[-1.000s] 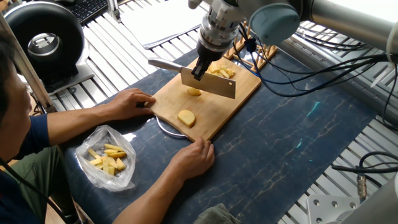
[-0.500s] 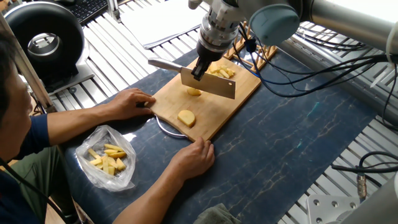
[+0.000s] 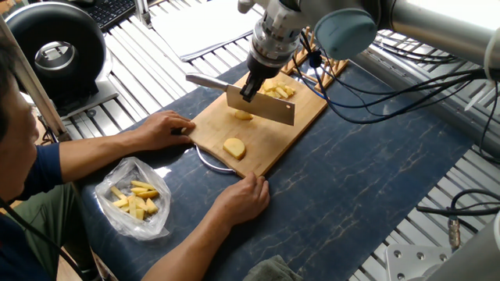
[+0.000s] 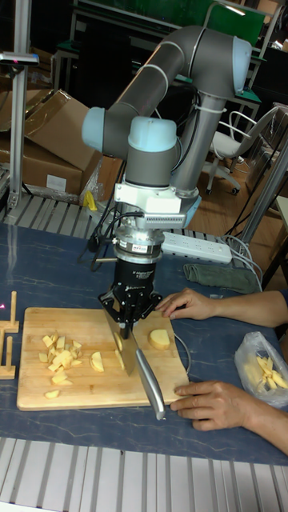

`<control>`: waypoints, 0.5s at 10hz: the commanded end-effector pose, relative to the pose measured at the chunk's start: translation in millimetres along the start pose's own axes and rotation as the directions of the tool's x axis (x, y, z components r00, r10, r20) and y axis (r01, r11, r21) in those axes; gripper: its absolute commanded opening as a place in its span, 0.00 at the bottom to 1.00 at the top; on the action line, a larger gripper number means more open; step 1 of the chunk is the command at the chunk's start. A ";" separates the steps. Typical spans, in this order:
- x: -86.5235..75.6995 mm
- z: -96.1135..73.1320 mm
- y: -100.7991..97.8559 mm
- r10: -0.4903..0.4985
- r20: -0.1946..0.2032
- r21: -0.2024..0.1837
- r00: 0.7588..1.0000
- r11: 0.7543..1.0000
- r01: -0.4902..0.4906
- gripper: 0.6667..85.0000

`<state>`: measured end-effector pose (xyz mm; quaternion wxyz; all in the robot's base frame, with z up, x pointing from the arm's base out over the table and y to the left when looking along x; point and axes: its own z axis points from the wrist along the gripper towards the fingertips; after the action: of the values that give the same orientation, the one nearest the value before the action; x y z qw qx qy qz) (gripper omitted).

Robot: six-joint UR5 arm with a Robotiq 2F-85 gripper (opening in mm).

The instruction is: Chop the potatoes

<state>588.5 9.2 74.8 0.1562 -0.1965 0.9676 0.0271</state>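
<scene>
The worktop [image 3: 375, 164] carries a wooden cutting board [image 3: 308, 109], and the job looks partly done. A heap of small chopped potato pieces [image 4: 60, 352] lies at one end of the board, so at least one potato has already been cut up. Two bigger pieces remain: a rounded potato chunk [image 3: 234, 147] lying near the person's hands, untouched, and a potato slice [image 3: 244, 115] right under the cleaver [image 3: 266, 107], which seems to be the piece in hand. The gripper [image 4: 128, 313] is clenched on the top edge of the cleaver's blade, the blade hanging just above the board.

A person's two hands [image 3: 160, 129] rest on the board's edges, apparently steadying it. A clear plastic bag [image 3: 134, 197] of yellow sticks sits apart on the worktop.

The blade hides part of the slice beneath it, so whether the edge touches it cannot be told. A round metal object [image 3: 209, 161] peeks from under the board; what it is stays unclear.
</scene>
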 end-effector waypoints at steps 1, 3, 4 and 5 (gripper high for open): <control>-7.6 15.5 -3.5 0.004 0.045 0.009 0.999 1.000 -0.004 0.00; -9.7 26.5 -8.9 -0.013 0.069 0.029 0.998 1.000 0.012 0.00; -6.9 24.1 -12.9 -0.029 0.068 0.034 0.997 0.999 0.027 0.00; 0.2 7.4 -19.0 -0.063 0.033 0.024 0.997 0.998 0.062 0.00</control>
<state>600.6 4.6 59.8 0.1784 -0.2074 0.9617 0.0170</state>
